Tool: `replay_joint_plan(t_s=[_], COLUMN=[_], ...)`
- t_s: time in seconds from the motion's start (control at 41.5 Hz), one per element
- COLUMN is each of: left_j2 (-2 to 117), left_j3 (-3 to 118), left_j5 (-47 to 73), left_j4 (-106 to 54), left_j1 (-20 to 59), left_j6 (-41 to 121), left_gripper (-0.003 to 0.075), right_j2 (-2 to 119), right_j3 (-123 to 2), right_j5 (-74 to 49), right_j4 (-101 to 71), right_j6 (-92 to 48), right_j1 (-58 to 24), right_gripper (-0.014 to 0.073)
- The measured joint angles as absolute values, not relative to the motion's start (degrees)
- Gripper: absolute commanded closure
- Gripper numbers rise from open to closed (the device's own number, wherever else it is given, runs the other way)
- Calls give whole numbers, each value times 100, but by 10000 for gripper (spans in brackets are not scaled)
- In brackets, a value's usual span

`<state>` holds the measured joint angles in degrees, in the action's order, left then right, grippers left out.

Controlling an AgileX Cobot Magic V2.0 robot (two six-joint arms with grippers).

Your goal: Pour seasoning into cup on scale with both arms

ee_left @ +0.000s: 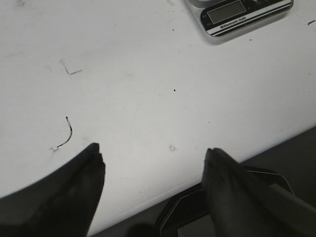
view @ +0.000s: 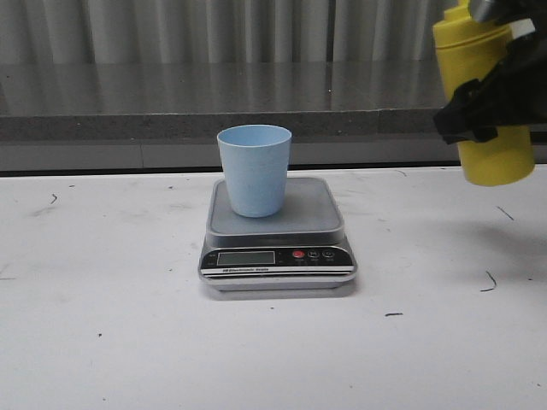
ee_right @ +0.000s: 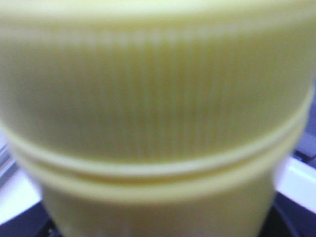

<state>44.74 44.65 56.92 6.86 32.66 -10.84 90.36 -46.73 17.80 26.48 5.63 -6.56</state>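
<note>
Front view: scale (view: 278, 235) label "Electronic Scale" under LCD.

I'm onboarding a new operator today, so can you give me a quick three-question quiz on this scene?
1. True or false: the cup stands upright on the scale.
2. Which end effector holds the yellow seasoning bottle? A) left B) right C) neither
3. Fill in: the left end effector hangs open over the bare ____.

Key: 1 true; 2 B, the right end effector grips it lifted to the right of the scale; 3 table.
</note>
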Motion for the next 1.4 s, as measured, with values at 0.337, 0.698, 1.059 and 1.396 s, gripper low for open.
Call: replay_joint_plan(t_s=[0.337, 0.698, 1.059, 1.396], left_j2=[4474, 4474, 4474, 4474], left_j3=[4465, 4465, 4465, 4465], left_j5=[5692, 5692, 5692, 5692], left_j4=[686, 686, 686, 686], left_j1=[3266, 3266, 3266, 3266], left_j6=[-1084, -1084, -1084, -1084], left_gripper=[293, 293, 293, 293], right_j2=[8962, 9136, 9850, 10072], right_j3=[-5912, -6825, -7324, -7324], right_j5=[-550, -1751, -2439, -2683], right_j4=[3609, 4377, 5912, 7230], right_j6=[511, 476, 476, 476], right_j1=[-1914, -2547, -2915, -2928], right_gripper=[252, 252, 252, 252])
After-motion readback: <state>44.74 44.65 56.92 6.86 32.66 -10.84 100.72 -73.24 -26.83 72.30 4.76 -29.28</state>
